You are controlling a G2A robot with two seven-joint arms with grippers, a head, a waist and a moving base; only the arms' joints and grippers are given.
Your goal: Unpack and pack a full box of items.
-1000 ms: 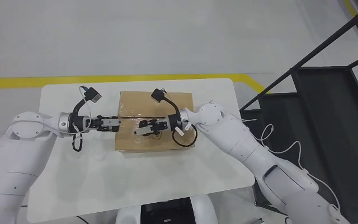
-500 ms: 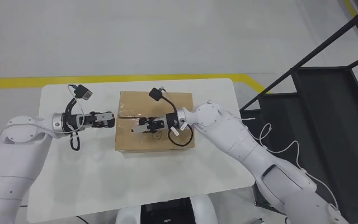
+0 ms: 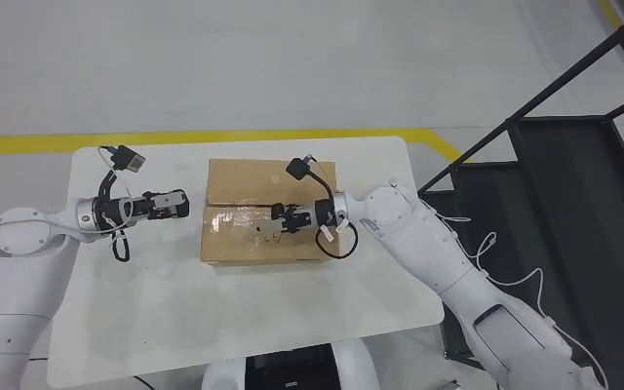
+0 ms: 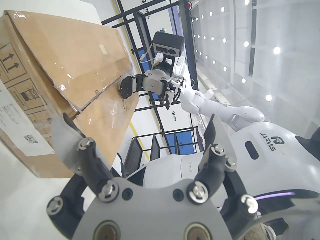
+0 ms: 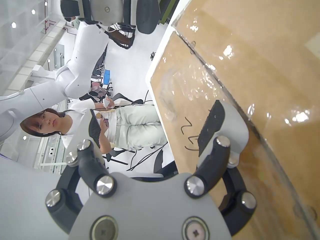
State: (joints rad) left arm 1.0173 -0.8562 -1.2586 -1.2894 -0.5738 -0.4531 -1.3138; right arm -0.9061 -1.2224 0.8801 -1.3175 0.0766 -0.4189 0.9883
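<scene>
- Cardboard box [image 3: 234, 185] at the middle of the white table [image 3: 146, 292], flaps down, glossy clear tape along the centre seam.
- At that seam, one flap edge slightly higher than the other, clearest on the box [image 4: 62, 46] from the left wrist view.
- Over the box top and close to the seam, the right gripper [image 3: 262, 226], fingers apart, nothing between them.
- From its own wrist view, the right gripper [image 5: 155, 116] with one pad [image 5: 210, 126] low against the cardboard, just beside a scribbled black mark [image 5: 188, 136].
- From the left wrist view, the right gripper [image 4: 125, 88] at the raised flap edge; actual contact hard to confirm.
- Above the bare table near the box's left side, the left gripper [image 3: 183, 205], apart from the box and pointing toward it.
- Fingers of the left gripper [image 4: 135, 126] spread wide, empty.
- Printed labels [image 4: 15, 101] and arrow symbols on the box side facing the left gripper.
</scene>
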